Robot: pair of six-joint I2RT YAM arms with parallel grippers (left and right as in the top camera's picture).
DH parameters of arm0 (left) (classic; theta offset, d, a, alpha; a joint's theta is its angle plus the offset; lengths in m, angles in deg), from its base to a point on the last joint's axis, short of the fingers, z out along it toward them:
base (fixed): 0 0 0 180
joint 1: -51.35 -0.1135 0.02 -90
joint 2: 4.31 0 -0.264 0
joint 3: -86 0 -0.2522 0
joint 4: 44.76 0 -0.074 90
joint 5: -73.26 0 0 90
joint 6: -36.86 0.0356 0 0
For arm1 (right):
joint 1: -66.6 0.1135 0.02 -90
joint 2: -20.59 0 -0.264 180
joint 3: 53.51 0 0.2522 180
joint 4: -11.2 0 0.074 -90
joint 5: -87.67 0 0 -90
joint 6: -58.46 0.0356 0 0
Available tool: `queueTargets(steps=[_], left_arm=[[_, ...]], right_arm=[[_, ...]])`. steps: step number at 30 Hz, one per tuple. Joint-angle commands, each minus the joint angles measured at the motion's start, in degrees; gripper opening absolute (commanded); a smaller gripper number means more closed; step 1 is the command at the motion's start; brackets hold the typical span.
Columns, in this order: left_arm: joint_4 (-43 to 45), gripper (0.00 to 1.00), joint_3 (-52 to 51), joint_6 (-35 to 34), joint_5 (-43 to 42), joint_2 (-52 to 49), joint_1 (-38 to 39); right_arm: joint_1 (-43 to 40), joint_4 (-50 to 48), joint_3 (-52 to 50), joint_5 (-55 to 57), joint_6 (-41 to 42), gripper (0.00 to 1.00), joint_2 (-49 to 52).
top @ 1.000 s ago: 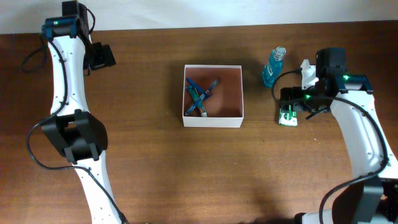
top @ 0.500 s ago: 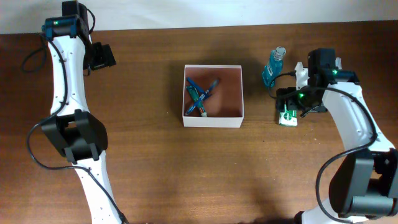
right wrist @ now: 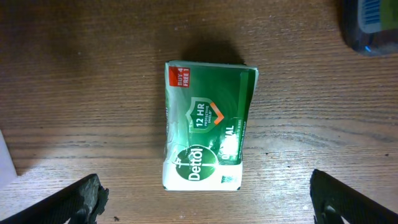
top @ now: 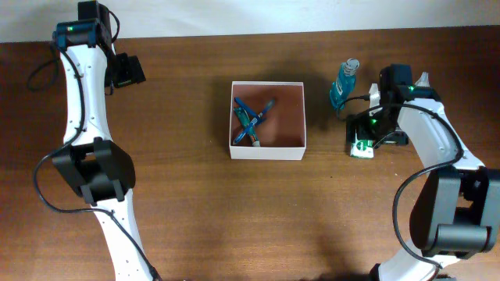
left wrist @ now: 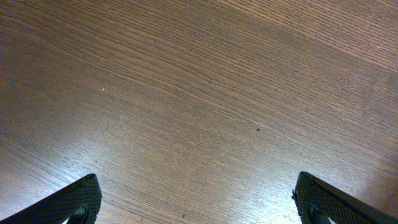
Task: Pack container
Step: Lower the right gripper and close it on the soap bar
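Overhead, container (top: 287,117): square, shallow white box in the middle of the frame, flat on the table (top: 234,218); thin white walls, pinkish-brown floor; right half of the floor bare.
Contents: several blue items (top: 251,121) lying crossed in the left half of the container, one with a green band; too small to name for certain.
Soap packet (right wrist: 205,134): green wrapper with white lettering and a red corner patch; flat on the wood in the centre of the right wrist view, its lower edge just above the line between the fingertips.
Same packet from above: soap packet (top: 360,147) right of the container and apart from it, partly under the right arm.
Blue bottle (top: 342,86): upright, to the upper right of the container, just up and left of the soap packet; only a blue corner of another object at the top right of the right wrist view.
Right gripper (right wrist: 206,194): released, spread wide; fingertips at the lower left and lower right corners of the wrist view, either side of the soap packet and apart from it; gripping nothing.
Left gripper (left wrist: 199,199): released too, spread wide; fingertips at the two bottom corners of its wrist view, wood grain between them; at the upper left of the overhead frame, well apart from the container.
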Motion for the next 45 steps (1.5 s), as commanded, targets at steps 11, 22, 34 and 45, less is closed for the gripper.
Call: queueTargets(steps=[11,22,34,45], left_arm=[[0.0,1.00,-0.3,0.3,0.6,1.0,-0.2],[0.0,0.99,-0.3,0.3,0.6,1.0,-0.2],[0.0,0.99,-0.3,0.3,0.6,1.0,-0.2],[0.0,0.99,-0.3,0.3,0.6,1.0,-0.2]], right_arm=[[0.3,-0.9,0.6,0.9,0.9,0.98,3.6],[0.3,-2.1,0.6,1.6,0.6,0.98,5.2],[0.3,-5.9,-0.7,2.4,0.6,0.98,5.2],[0.3,-7.0,-1.9,1.4,0.7,0.98,5.2]])
